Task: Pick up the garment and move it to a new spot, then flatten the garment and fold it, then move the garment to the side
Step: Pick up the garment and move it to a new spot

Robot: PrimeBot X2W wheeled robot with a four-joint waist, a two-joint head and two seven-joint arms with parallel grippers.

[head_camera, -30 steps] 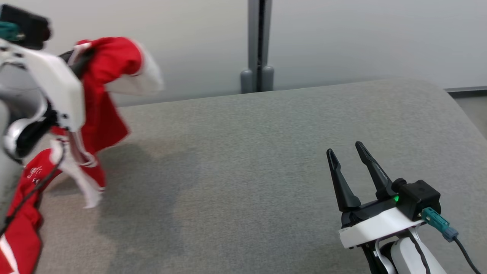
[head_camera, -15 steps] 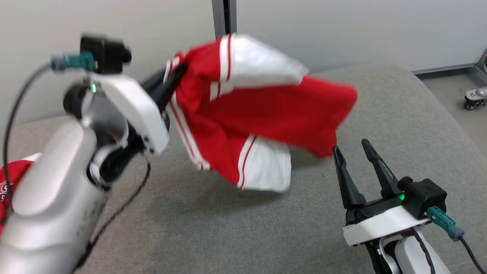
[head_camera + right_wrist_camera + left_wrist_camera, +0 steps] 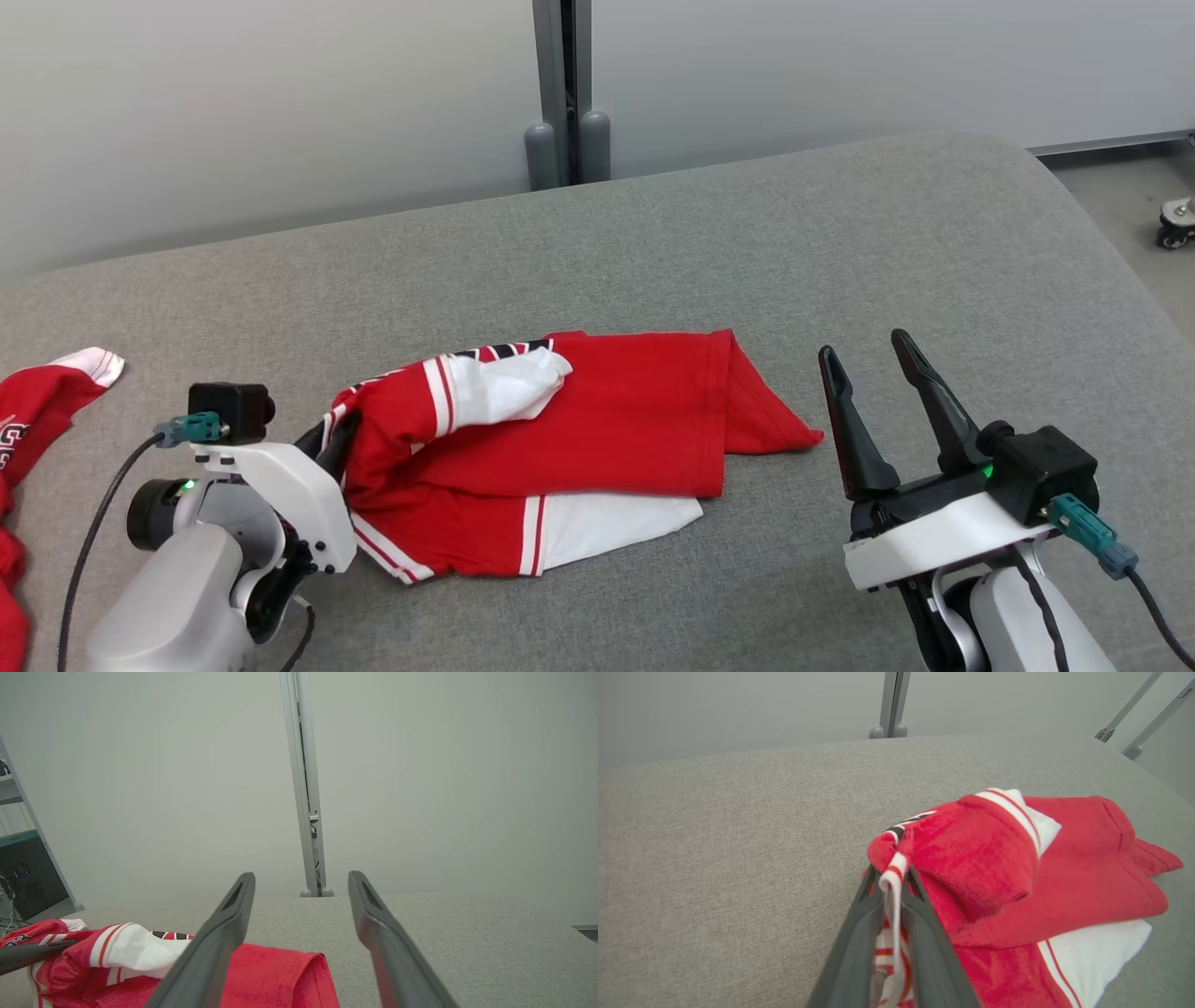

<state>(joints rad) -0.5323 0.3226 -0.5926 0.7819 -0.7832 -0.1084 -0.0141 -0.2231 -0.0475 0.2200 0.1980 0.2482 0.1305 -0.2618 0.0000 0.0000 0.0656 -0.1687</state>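
1. Fingers of the left gripper (image 3: 891, 875) pinch a striped white hem of the crumpled red-and-white fabric garment (image 3: 607, 420). The right gripper (image 3: 864, 343) stands spread and empty at 4 o'clock.
2. That garment lies bunched at the middle of the grey woven cushion top (image 3: 653, 243), with a white sleeve flopped over its red body.
3. The step in hand looks like release, then flatten: lower the pinched hem onto the cushion before parting the fingers.
4. Pull opposite edges evenly, toward 9 and 3 o'clock.
5. Folds hide which layer is uppermost near 7 o'clock, so check first.
6. Avoid the second red cloth (image 3: 37, 401) at 9 o'clock.
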